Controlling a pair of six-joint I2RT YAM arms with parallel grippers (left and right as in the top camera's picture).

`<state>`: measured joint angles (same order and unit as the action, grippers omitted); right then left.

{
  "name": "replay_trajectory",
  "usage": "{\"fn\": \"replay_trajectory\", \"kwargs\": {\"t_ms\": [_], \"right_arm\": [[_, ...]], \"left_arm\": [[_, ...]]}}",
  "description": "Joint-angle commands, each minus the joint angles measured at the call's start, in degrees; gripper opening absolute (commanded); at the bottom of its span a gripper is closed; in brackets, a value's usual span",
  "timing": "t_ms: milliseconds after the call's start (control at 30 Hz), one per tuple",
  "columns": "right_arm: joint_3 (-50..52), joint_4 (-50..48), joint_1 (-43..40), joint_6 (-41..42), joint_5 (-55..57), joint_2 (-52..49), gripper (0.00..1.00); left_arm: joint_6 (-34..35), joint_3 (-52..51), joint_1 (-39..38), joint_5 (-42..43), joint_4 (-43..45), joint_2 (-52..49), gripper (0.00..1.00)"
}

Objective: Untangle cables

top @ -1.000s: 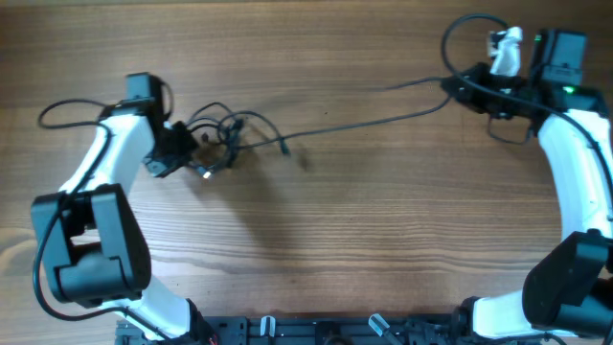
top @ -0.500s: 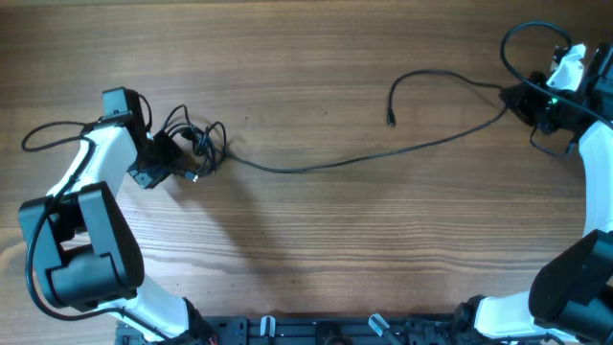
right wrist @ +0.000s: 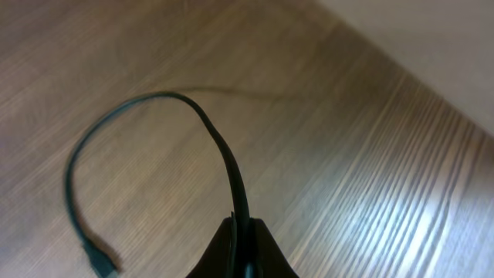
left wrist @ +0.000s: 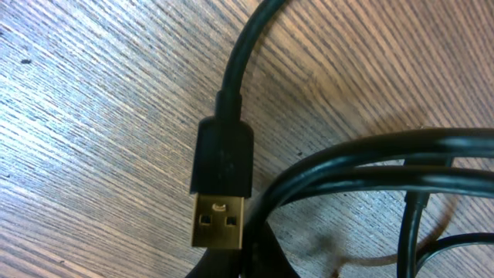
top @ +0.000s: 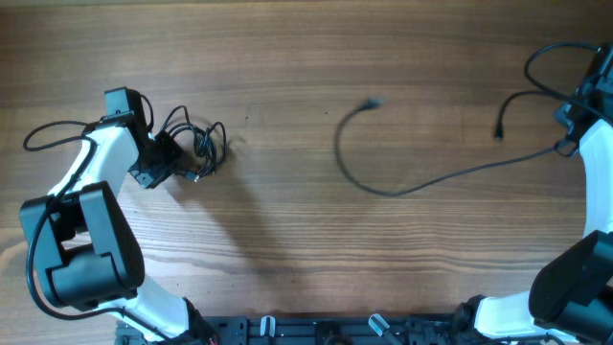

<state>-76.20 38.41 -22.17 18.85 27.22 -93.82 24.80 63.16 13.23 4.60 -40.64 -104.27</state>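
You have a brown wood-grain tabletop (top: 287,249) filling your overhead view, its grain running left to right. In your right wrist view, a plain pale surface (right wrist: 432,31) lies beyond its edge, upper right.

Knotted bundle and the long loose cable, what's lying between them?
Nothing but bare wooden table lies between the knotted bundle and the loose cable; the overhead view shows it.
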Motion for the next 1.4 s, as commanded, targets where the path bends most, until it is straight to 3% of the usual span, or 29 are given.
{"fn": "replay_trajectory", "kwargs": {"t_ms": [0, 67, 100, 133, 267, 433, 467, 767, 933, 1133, 1367], "right_arm": [[0.2, -4.0, 0.1, -3.6, -8.0, 1.4, 0.06], [0.2, -5.2, 0.1, -10.4, -24.0, 1.4, 0.06], [0.2, -5.3, 0.1, -15.0, -40.3, 1.2, 0.11], [0.2, -4.9, 0.2, -15.4, -46.2, 1.1, 0.17], [0.2, -1.2, 1.4, -15.9, -50.7, -0.2, 0.31], [0.2, -0.2, 3.5, -18.5, -52.0, -2.4, 0.93], [0.2, -0.2, 4.1, -18.9, -52.2, -2.8, 1.0], [0.2, 0.3, 12.0, -23.2, -57.5, -8.3, 1.0], [0.2, 0.7, 21.9, -23.4, -58.6, -11.3, 0.98], [0.2, 0.9, 36.9, -23.3, -52.1, -14.8, 0.96], [0.2, 0.6, 49.7, -23.1, -33.0, -18.9, 0.9]], "left_arm": [[0.9, -0.4, -0.4, 0.8, 0.2, -0.7, 0.04], [0.9, -0.4, -0.4, 0.8, 0.2, -0.7, 0.04], [0.9, -0.4, -0.4, 0.9, 0.5, -0.7, 0.04], [0.9, -0.4, -0.4, 1.0, 0.6, -0.7, 0.04], [0.9, -0.4, -0.4, 1.2, 0.6, -0.7, 0.04], [0.9, -0.4, -0.4, 1.2, 0.7, -0.7, 0.04], [0.9, -0.4, -0.4, 1.2, 0.7, -0.7, 0.04], [0.9, -0.4, -0.4, 1.2, 0.7, -0.7, 0.06], [0.9, -0.4, -0.4, 1.2, 0.7, -0.7, 0.06], [0.9, -0.4, -0.4, 1.2, 0.6, -0.7, 0.06], [1.0, -0.4, -0.4, 1.2, 0.6, -0.7, 0.06]]}}
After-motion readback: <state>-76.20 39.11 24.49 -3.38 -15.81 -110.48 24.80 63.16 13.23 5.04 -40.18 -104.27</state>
